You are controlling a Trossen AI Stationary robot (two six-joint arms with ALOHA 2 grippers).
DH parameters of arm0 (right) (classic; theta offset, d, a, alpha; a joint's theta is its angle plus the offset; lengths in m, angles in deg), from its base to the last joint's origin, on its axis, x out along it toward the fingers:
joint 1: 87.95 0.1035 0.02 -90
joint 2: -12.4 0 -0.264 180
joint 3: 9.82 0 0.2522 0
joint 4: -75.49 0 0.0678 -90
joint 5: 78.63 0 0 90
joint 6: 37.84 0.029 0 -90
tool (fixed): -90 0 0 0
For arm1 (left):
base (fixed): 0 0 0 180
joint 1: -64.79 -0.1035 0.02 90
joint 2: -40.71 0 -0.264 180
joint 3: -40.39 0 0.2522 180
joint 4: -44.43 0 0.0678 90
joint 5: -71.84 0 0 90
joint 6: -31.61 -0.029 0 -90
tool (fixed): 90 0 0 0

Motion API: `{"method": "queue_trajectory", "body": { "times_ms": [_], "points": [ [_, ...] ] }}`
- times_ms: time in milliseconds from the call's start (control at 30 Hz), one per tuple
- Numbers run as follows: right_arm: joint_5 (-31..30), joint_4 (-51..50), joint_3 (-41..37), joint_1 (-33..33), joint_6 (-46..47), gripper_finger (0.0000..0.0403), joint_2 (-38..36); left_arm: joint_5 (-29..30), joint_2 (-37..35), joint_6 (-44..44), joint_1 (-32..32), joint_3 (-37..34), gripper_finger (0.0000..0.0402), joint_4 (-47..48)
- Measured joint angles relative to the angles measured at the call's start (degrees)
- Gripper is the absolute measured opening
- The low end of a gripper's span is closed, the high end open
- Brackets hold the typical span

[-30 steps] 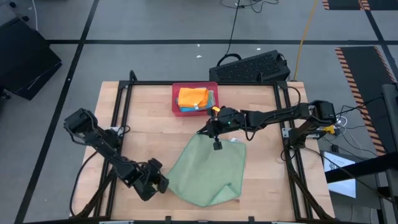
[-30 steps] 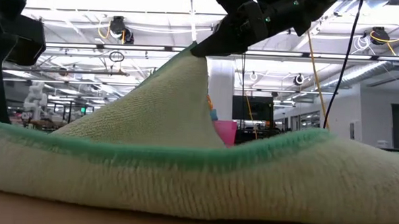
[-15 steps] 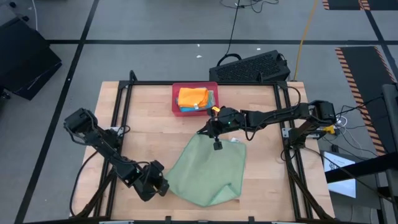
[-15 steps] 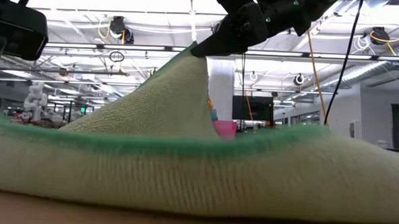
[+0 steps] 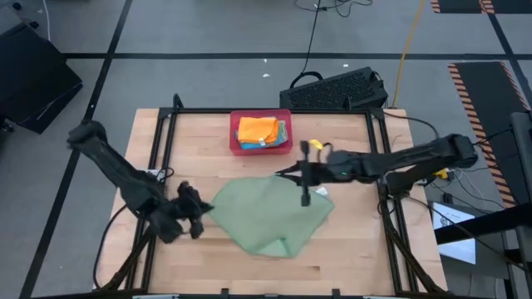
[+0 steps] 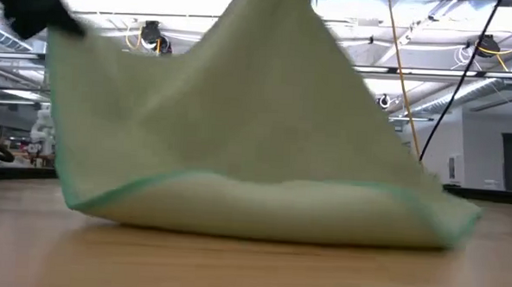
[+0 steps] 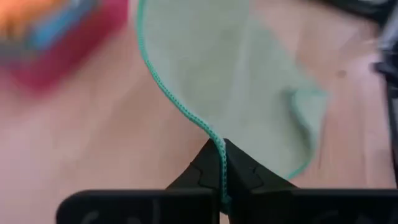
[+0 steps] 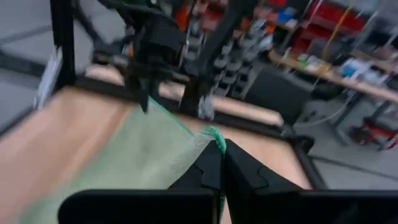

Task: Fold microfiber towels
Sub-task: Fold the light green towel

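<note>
High view showed the light green towel point(image 5: 270, 218) stretched over the table point(image 5: 349, 266) centre, held up between both arms. The left gripper point(image 5: 202, 209) pinched its left corner; the right gripper point(image 5: 283, 173) pinched its far edge. More towels point(image 5: 259, 133) lay in the red tray point(image 5: 236, 124) beyond.

Grey floor point(image 5: 208, 33) with dark seams; pipes and lights point(image 6: 148, 35) overhead.

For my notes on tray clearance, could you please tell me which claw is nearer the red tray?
Right. The right claw, shut on the green towel, sits just below the red tray; the left claw grips the towel's far-left corner.
</note>
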Motion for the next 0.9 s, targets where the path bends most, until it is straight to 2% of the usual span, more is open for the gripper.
{"method": "queue_trajectory", "body": {
  "times_ms": [100,233,333,400,567,633,800,900],
  "points": [
    [-6.9,0.0,0.1,5.4,0.9,0.0000,-3.4,1.6,-6.7,-17.8,-0.2,0.0,0.0003,-5.8],
    [-17.5,0.1,1.1,13.5,-0.4,0.0000,-5.8,1.1,-14.4,-41.1,-0.3,0.0,0.0003,-18.4],
    [-25.1,0.3,4.3,19.5,-3.9,0.0000,-5.8,-3.4,-18.8,-58.2,-0.1,0.0,0.0003,-29.3],
    [-27.7,0.6,6.6,23.1,-6.0,0.0000,-5.6,-6.6,-21.2,-65.4,0.0,0.0,0.0002,-34.9],
    [-34.2,0.7,8.9,29.3,-8.3,0.0000,-5.1,-8.9,-25.0,-67.2,0.0,0.0,0.0003,-39.4],
    [-35.6,1.0,9.0,31.1,-8.2,0.0000,-5.2,-13.0,-25.6,-65.6,0.0,0.0,0.0003,-38.9],
    [-35.3,4.0,9.0,34.8,-7.3,0.0000,-4.7,-27.6,-24.9,-60.9,0.0,0.0,0.0004,-38.3],
    [-35.3,6.3,9.0,36.3,-8.3,0.0000,-4.4,-29.1,-24.6,-58.6,-0.1,0.0,0.0004,-38.3]
  ]
}}
